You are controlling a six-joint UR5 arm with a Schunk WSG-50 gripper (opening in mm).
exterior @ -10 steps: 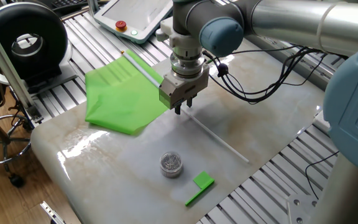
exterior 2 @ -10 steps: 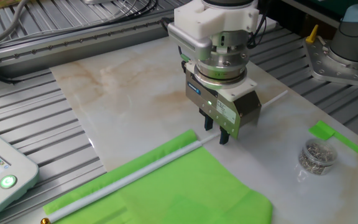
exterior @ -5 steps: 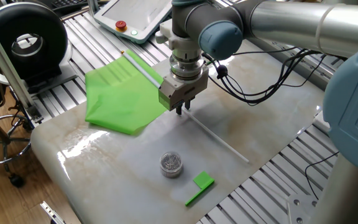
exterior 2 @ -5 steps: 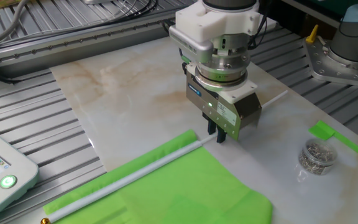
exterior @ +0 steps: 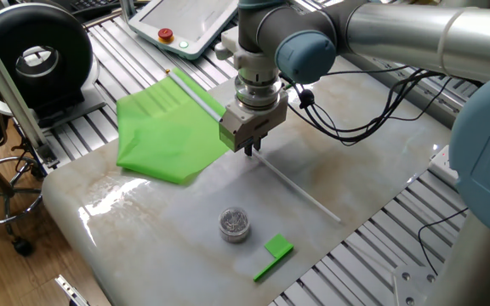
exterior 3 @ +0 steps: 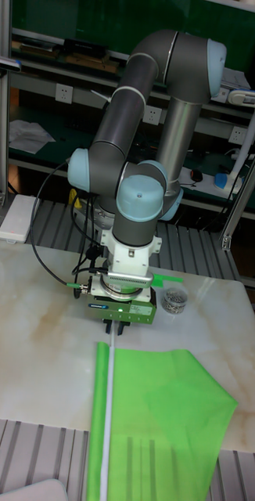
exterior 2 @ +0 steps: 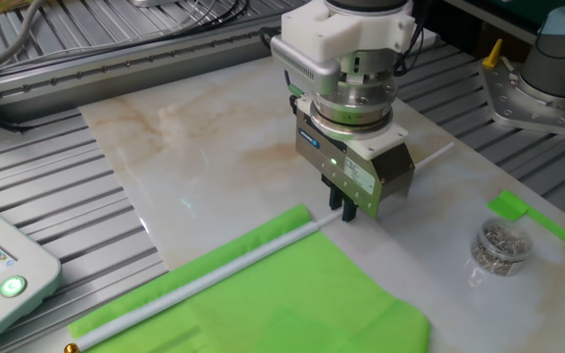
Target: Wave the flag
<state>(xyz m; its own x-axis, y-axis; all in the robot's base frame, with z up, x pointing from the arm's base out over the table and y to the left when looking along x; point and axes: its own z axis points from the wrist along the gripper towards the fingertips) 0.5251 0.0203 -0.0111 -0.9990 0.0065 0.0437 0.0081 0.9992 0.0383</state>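
The pincer point(exterior 2: 349, 213) stands upright over the stick point(exterior: 300, 189) of the flag point(exterior: 167, 136), just past the edge of the green sheet, and its two dark fingers point(exterior 2: 339, 203) look closed on the thin white stick, which lies flat on the counter point(exterior: 373, 170). The step in hand seems to be securing that grip before any lift.

To do it well, the grip should be firm and square across the stick, since so slim a rod could roll or slip out sideways. The hold sits near the sheet end, so the long bare end will likely droop or swing. Lifting straight up first, well clear of the counter, would let the sheet hang free before any side-to-side motion. The wave itself is best kept gentle, so that the stick does not twist between the fingers. The small jar point(exterior: 234, 223) and the little green block point(exterior: 273, 256) sit well apart from the stick, yet a low sweep of the bare end could reach them.

The flag is a bright green thin sheet, creased and lying flat, spread toward the counter's edge. One side is wrapped along the white stick. In the tall fixed view the sheet point(exterior 3: 163, 427) shows an uneven outline, with one corner point(exterior 3: 232, 405) drawn to a point.
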